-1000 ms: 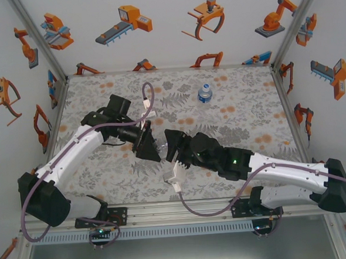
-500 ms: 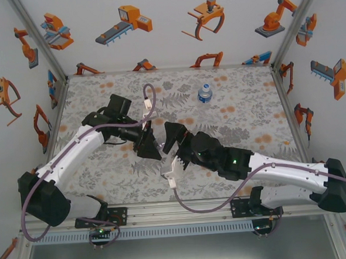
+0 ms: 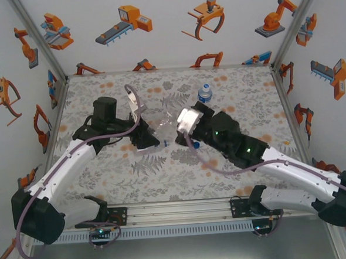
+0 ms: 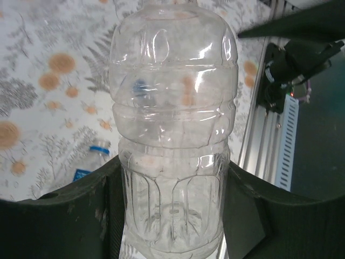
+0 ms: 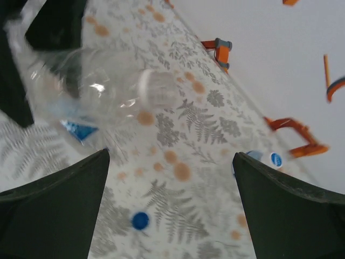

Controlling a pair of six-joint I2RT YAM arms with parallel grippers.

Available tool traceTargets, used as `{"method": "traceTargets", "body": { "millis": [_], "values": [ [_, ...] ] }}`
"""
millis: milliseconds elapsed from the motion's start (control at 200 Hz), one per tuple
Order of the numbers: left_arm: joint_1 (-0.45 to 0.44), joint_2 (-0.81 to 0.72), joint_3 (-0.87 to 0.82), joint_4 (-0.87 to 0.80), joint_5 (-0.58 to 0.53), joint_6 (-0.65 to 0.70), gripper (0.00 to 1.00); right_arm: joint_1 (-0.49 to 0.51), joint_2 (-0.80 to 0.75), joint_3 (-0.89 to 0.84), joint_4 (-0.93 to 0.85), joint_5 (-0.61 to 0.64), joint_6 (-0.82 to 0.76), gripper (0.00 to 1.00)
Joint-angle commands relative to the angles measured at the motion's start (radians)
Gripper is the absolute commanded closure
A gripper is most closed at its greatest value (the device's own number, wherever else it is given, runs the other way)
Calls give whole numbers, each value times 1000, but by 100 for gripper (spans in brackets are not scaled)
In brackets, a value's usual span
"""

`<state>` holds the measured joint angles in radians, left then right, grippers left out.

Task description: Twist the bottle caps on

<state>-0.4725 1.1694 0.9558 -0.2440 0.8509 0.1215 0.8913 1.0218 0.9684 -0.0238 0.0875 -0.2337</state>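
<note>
**Left fingers on clear bottle, right fingers wide**

Left fingers (image 4: 81, 216) pinch the lower body of a clear bottle (image 4: 172, 108), one on each side. Right fingers (image 5: 54, 210) are spread wide with nothing between them, near the bottle's neck end.

The bottle is held above the bench (image 3: 247, 101), about mid-bench. Its long axis is roughly level and runs left to right, whitish ribbed neck toward the right fingers; cap or bare thread, cannot tell. Mat pattern shows through its wall.

- Loose blue cap (image 3: 164, 143) on the bench, just nearside of the fingers.
- Labelled bottle (image 4: 89, 164) lies on the bench below.
- Capped bottle (image 3: 204, 93) stands upright toward the far edge.

Open bench to the right and along the near strip. Walls left, back and right; rail (image 3: 178, 210) along the near edge.
</note>
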Motion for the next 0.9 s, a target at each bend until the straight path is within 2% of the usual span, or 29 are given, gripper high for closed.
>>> {"method": "traceTargets", "body": {
  "millis": [0,160,285,375,536,701,896],
  "values": [
    [3,-46,-24,251,50,-122,65,-101,-5,4,167,-281,601,18],
    [3,-78,-52,419,88,-222,65,-168,31,-81,608,-441,921,18],
    [-2,-82,-58,549,110,-312,65,-172,105,-54,794,-505,1077,18],
    [-14,-79,-56,629,116,-363,65,-172,147,-37,893,-539,1126,18],
    [-49,-49,-32,690,116,-406,65,-172,193,1,923,-590,1136,22],
    [-82,-9,3,698,118,-414,65,-172,211,9,923,-607,1120,31],
    [-99,10,25,701,130,-416,65,-172,212,-8,892,-600,1085,30]
  ]
}}
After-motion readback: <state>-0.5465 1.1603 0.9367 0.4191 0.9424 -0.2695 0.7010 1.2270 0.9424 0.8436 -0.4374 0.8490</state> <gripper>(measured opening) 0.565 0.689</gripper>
